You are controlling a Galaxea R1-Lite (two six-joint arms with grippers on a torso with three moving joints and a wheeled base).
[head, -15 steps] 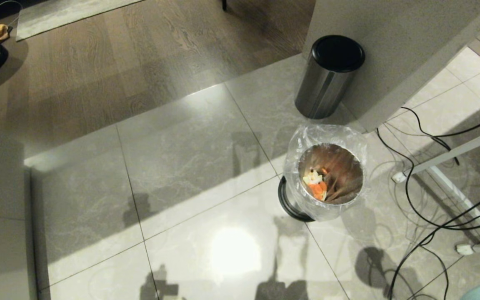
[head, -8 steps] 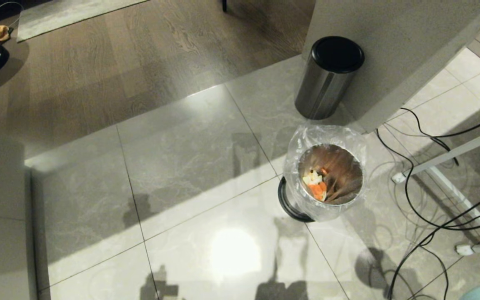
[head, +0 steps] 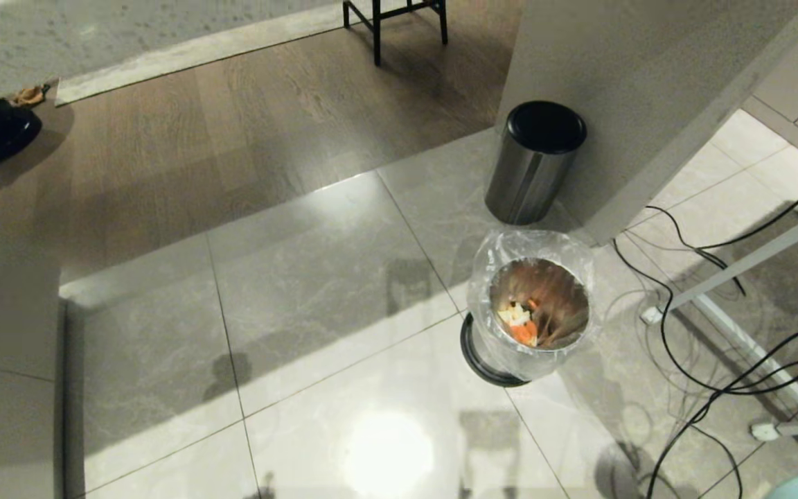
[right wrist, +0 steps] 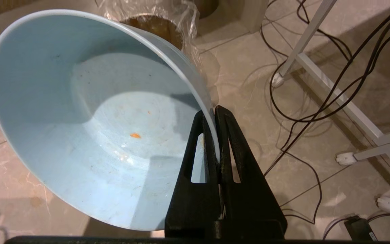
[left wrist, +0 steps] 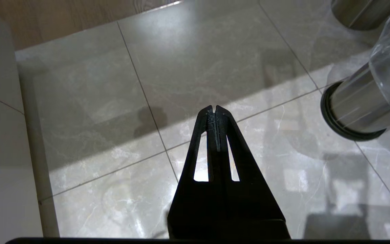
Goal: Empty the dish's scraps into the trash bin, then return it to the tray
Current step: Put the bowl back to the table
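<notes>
Right hand (right wrist: 216, 115) is clamped on the rim of the light-blue dish (right wrist: 90, 128), one finger inside the wall, one outside; a rim pinch makes sense since the deep sides give no other purchase and it lets the wrist tip the bowl. Dish is held off the floor and looks emptied: only a tiny orange fleck and a few smears on its bottom. In the head view just a sliver of it shows at the 5 o'clock corner. Scraps (head: 520, 322), carrot slices and whitish bits, lie inside the trash bin (head: 536, 305), on the side of its opening toward 8 o'clock, so the dumping part reads as done. Bin sits on the tile floor (head: 316, 291) at roughly 4 o'clock from frame centre, clear bag liner folded over the rim, black base ring showing underneath. Lidded steel cylinder (head: 534, 163) stands just beyond it at 12 o'clock, against the wall, not touching. Cables (head: 711, 346) and a white frame leg (head: 745, 263) trail at 3 o'clock of the bin, near but apart. Left hand (left wrist: 214, 110) is closed with nothing in it, parked over bare tile with the bin off to its 2 o'clock. Tray is not in any view; my read is the remaining step is carrying the dish back to it, keeping the same rim grip.
</notes>
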